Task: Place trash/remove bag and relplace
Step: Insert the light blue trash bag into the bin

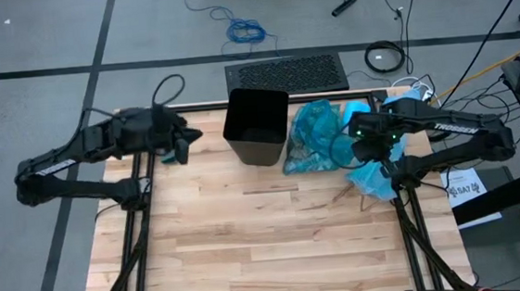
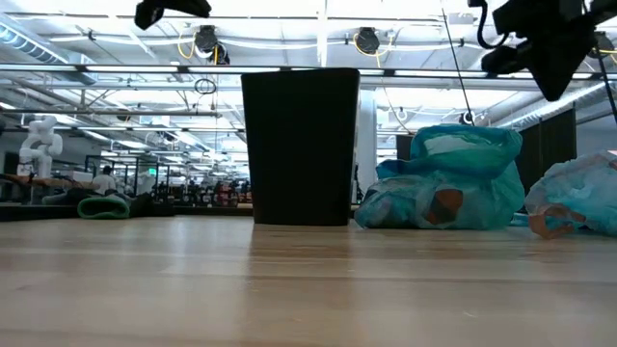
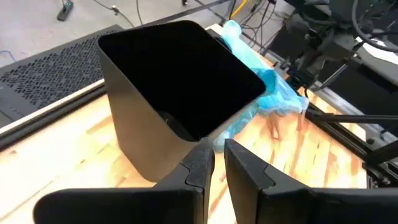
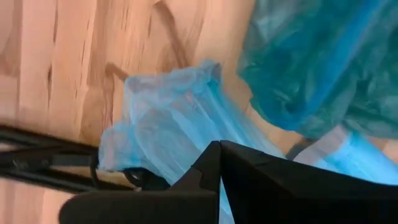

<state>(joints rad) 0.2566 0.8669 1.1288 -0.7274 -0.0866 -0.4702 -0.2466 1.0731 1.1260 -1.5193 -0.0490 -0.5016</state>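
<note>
The black square bin (image 1: 257, 125) stands upright and unlined at the table's far middle. Right of it, the dark teal bag (image 1: 313, 139) lies crumpled on the wood, with brown trash (image 2: 445, 207) showing through its wall. My left gripper (image 3: 217, 163) hovers left of the bin, pointing at it, slightly open, with nothing between its fingers. My right gripper (image 4: 219, 146) hangs shut, pointing down, high above a paler blue bag (image 4: 168, 130) at the table's right edge. The low view shows my right gripper (image 2: 551, 53) well clear of both bags.
The paler blue bag (image 1: 374, 178) lies on the table's right edge, over the frame rail. A black perforated mat (image 1: 287, 74) and cables lie on the floor beyond the far edge. The near half of the wooden table (image 1: 268, 247) is bare.
</note>
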